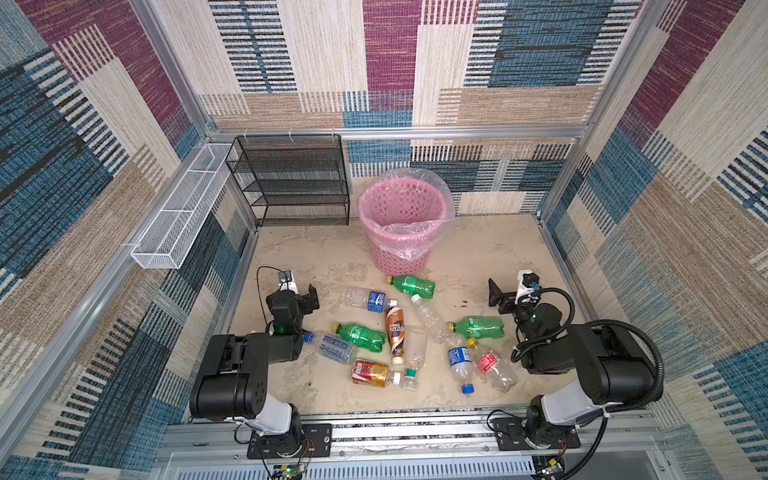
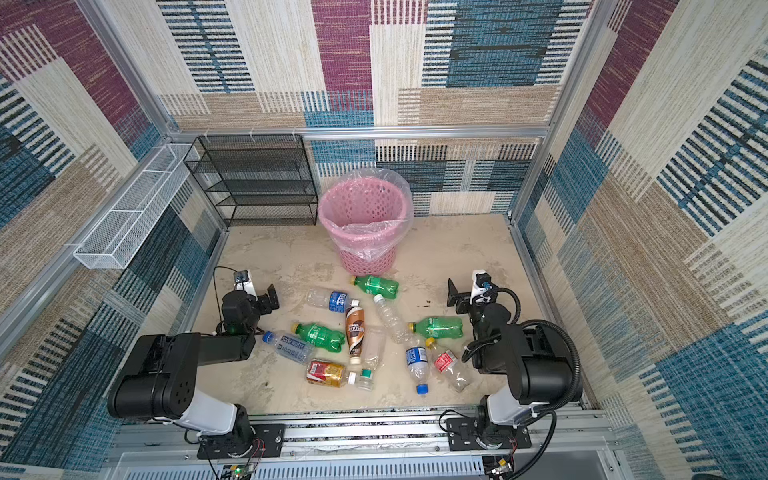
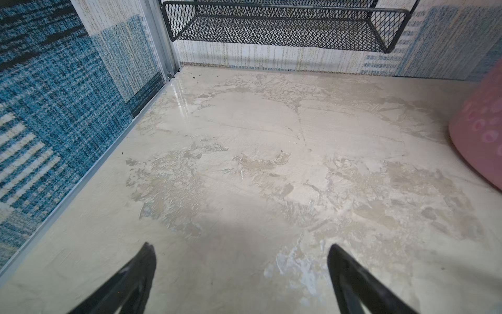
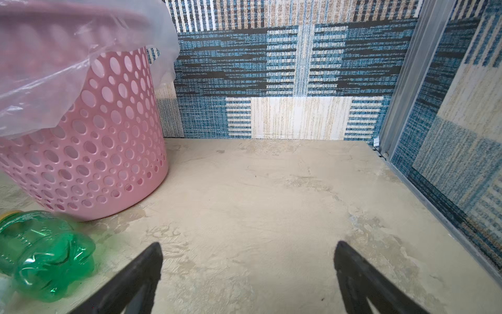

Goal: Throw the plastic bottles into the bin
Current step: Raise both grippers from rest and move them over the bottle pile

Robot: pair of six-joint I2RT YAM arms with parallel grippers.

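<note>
Two black robot arms are sitting at the front of a walled table. The left gripper is hanging released, jaws spread wide with nothing between them, over bare tabletop. The right gripper is likewise gaping and holding nothing.

Roughly a dozen small bottles are lying on their sides in a loose scatter between the two arms, some touching or crossing each other. The pink bin is standing upright behind them, near the back wall, with a clear bag draping over its rim. No bottle is showing inside it, so the job is probably only starting.

A sensible first pick is a bottle lying apart from the others, such as the green bottle just beside the foot of the bin. Closing across its round body, not along its length, is likely to give the surest hold. The bin is much taller than a bottle, so the lift needs to clear the rim and the loose bag before letting go over the opening.

Open tabletop is lying to the right of the bin and in front of the black rack at the back left. A white wire tray is hanging along the left wall, and the walls are closing in on three sides, so wide swings are risky.
</note>
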